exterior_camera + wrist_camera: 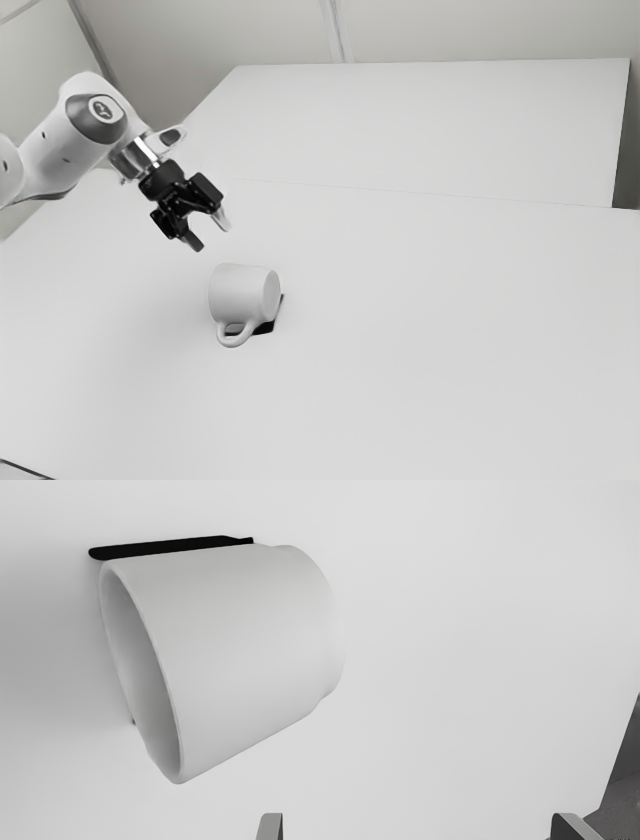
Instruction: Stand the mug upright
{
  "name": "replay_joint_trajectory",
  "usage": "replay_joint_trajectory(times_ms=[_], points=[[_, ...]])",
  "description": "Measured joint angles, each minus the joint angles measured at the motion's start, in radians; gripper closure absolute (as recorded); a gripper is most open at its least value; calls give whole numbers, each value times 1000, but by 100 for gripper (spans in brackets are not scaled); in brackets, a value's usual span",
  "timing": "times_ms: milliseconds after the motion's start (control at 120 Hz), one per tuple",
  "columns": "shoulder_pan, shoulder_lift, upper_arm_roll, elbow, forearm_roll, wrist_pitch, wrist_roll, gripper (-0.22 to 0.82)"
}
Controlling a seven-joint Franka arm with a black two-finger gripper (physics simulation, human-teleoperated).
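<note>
Presently, hold the gripper (208, 232) above the table (430, 320), up and to the exterior view's left of the mug (240, 292) and apart from it. Reach in with the arm (62, 155) from the exterior view's left, hand angled down toward the tabletop. Have the jaws spread wide, clear of the mug, pinching nothing. In the wrist view, see both fingers (270, 827) well apart, showing bare tabletop between them.

Find the mug on the table, lying on its side, not upright. See the handle (235, 341) low on the side nearest the exterior camera, looping toward the bottom of that view. Find the mouth (145, 695) facing the exterior view's right, away from the arm, and the base (334, 640) pointing back toward the arm's side. From the wrist camera, look partly into the hollow and along the smooth, pale outer wall. Notice also a black patch (165, 548) right beside the mug, running along its handle side and reaching slightly past the rim. Can't tell for certain whether to call it a shadow. Beyond the table's edge in the wrist view, see a dark grey surface (625, 780).
</note>
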State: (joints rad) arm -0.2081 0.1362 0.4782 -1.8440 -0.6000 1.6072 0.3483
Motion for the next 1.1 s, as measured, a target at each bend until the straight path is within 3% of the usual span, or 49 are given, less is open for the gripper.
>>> replay_joint_trajectory(times_ms=[425, 867, 1100], points=[[72, 129, 43, -28, -113, 63, 158, 2], [70, 126, 33, -164, -273, 90, 275, 3], [70, 105, 16, -195, -326, 88, 305, 18]])
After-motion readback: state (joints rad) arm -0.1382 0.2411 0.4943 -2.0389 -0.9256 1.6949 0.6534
